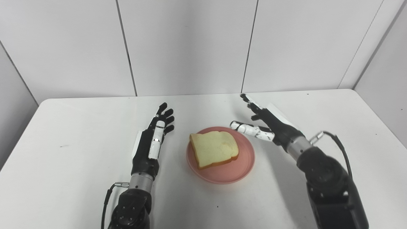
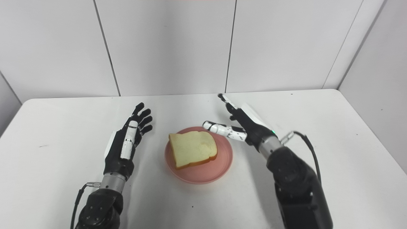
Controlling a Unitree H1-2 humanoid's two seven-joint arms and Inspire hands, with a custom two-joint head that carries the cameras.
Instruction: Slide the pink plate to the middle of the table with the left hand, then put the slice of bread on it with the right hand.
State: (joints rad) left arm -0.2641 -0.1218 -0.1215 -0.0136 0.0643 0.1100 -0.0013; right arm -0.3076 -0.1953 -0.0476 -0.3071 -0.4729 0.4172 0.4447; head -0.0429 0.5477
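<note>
Left hand (image 1: 152,140) nearest, fingers spread, empty, at plate's 9 o'clock. Bread slice (image 1: 214,149) lay on pink plate (image 1: 237,170), mid-counter (image 1: 79,165). Right hand (image 1: 265,125) at 2 o'clock, splayed, empty, probably just released.

One round pink plate (image 1: 242,168); one tan-crusted bread slice (image 1: 213,149); one white table (image 1: 79,133); two black-and-white robot hands, left (image 1: 153,138) and right (image 1: 265,124).

Bread slice (image 2: 193,149) lies on pink plate (image 2: 203,173), hands apart.
</note>
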